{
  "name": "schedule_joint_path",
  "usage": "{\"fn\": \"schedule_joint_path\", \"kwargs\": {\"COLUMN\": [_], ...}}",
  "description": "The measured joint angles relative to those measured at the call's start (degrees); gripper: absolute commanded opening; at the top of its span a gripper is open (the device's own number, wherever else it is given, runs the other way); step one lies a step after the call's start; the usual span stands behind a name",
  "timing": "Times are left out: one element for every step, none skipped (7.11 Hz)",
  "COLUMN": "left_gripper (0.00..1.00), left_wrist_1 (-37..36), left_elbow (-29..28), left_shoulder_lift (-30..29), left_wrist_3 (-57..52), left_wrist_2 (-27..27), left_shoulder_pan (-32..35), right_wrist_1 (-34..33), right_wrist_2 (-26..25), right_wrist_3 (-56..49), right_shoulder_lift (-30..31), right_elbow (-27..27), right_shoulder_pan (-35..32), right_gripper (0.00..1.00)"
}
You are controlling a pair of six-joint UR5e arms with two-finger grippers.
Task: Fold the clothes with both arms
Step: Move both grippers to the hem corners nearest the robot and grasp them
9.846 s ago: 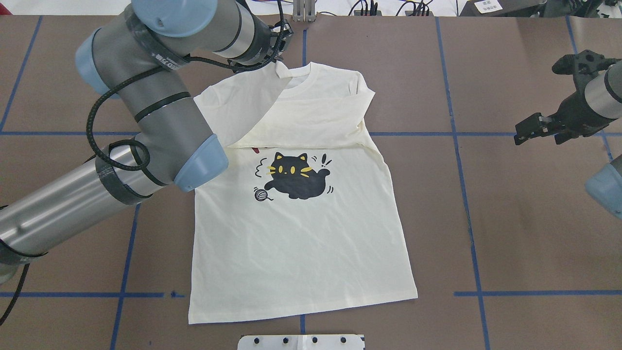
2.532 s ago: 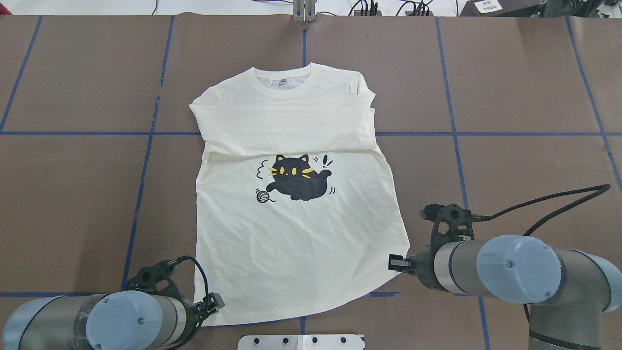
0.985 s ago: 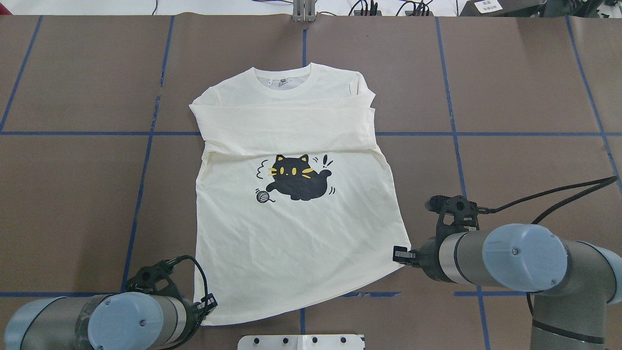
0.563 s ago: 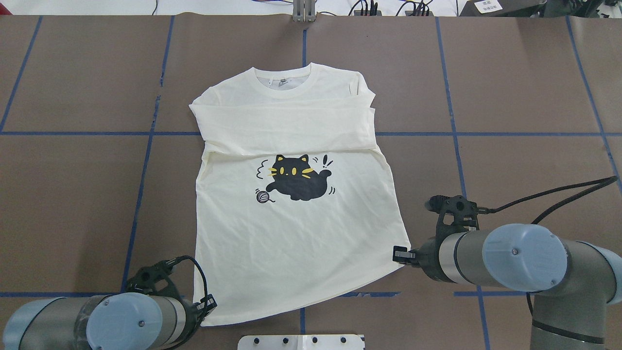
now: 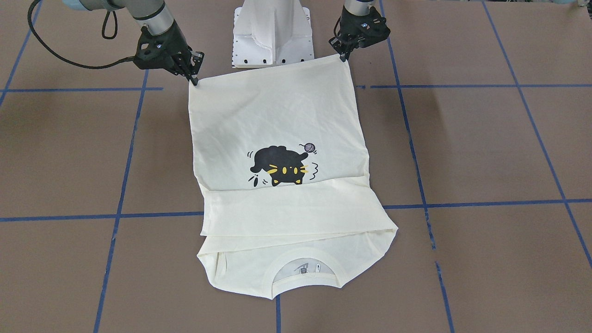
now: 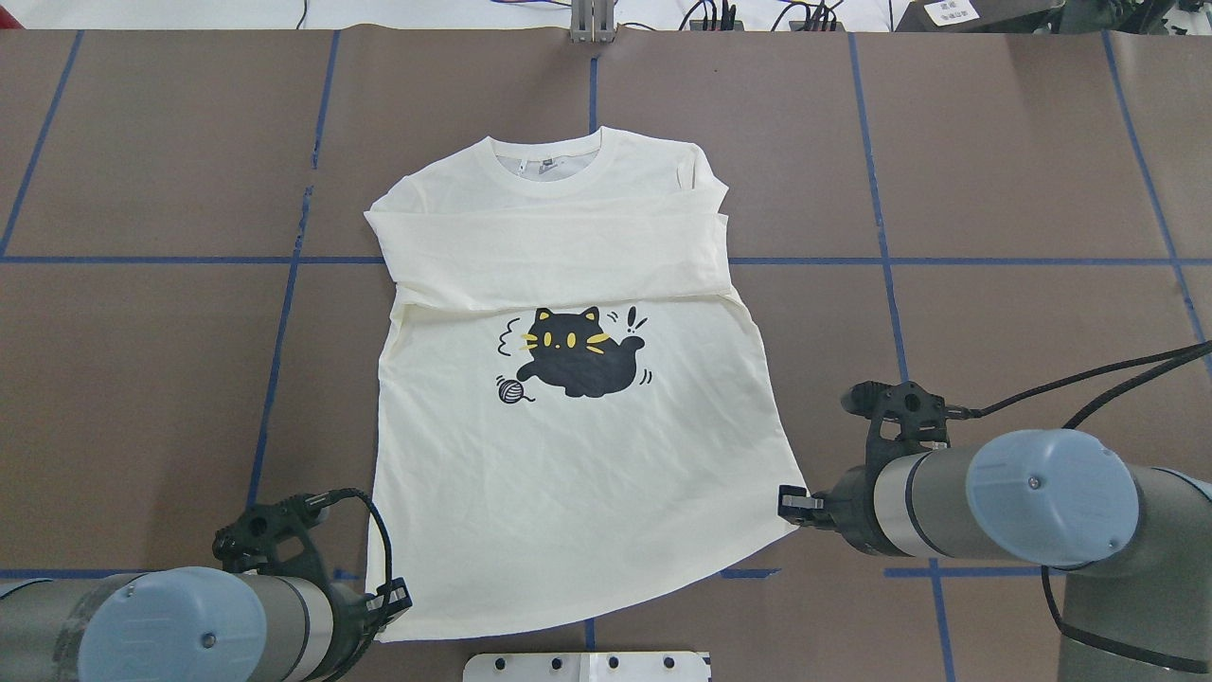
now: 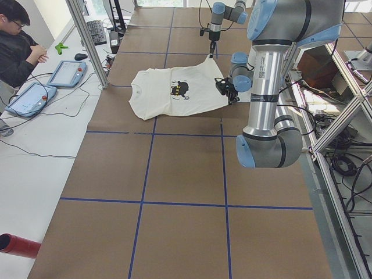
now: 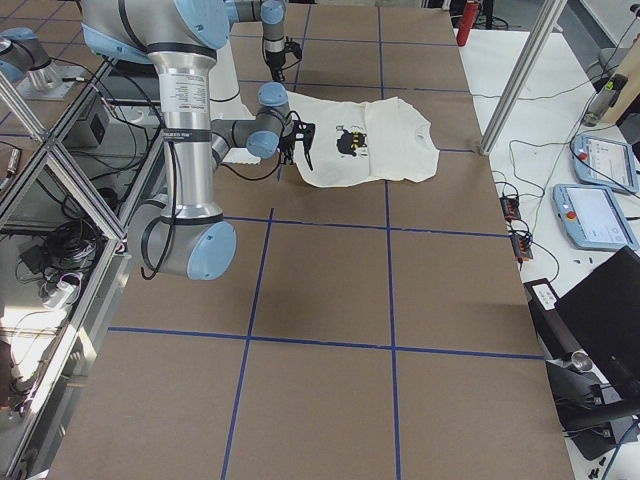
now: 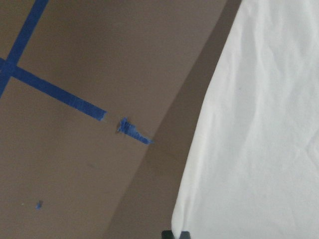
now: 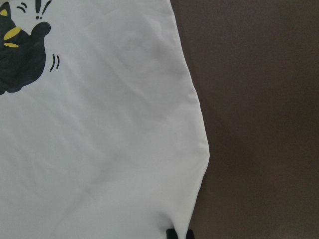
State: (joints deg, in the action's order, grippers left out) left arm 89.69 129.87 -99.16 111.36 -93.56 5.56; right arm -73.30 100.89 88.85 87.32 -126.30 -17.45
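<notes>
the cat-print t-shirt [image 6: 568, 474] lies in the middle of the table [image 6: 994, 189], hem [image 6: 587, 606] nearest the robot-side edge. jaws of my left arm [image 6: 180, 625] and right arm [image 6: 994, 502] each pinch a hem corner. i'd raise both evenly, keep the hem taut, and carry it to the collar [image 6: 549, 156].

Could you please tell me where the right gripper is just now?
In the overhead view the right gripper is at lower right, shut on the near hem corner of the T-shirt, beside a blue tape line.
</notes>
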Motion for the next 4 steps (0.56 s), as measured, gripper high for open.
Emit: {"fn": "schedule_joint_path", "kwargs": {"left_gripper": [0.0,0.0,0.0,0.0], "left_wrist_1": [-0.51,-0.85,-1.71,-3.03], "left_elbow": [2.29,4.74,7.81,10.96], "left_shoulder_lift": [-0.14,-0.23,-0.31,-0.37], "left_wrist_3": [-2.1,-3.55,-5.66,-8.73], "left_wrist_2": [-0.14,-0.4,-1.68,-3.7], "left_shoulder_pan": [-0.01,-0.19,-0.41,-0.49], "right_wrist_1": [-0.16,-0.23,-0.25,-0.26], "right_wrist_2": [2.34,4.95,6.92,7.7], "right_wrist_3": [0.13,1.05,3.18,6.09], "right_shoulder_lift": [2.19,5.12,7.57,9.09], "right_elbow": [-2.46,-5.45,-8.33,-11.01], "right_shoulder_pan": [0.0,0.39,1.89,4.73], "right_gripper": [0.0,0.0,0.0,0.0]}}
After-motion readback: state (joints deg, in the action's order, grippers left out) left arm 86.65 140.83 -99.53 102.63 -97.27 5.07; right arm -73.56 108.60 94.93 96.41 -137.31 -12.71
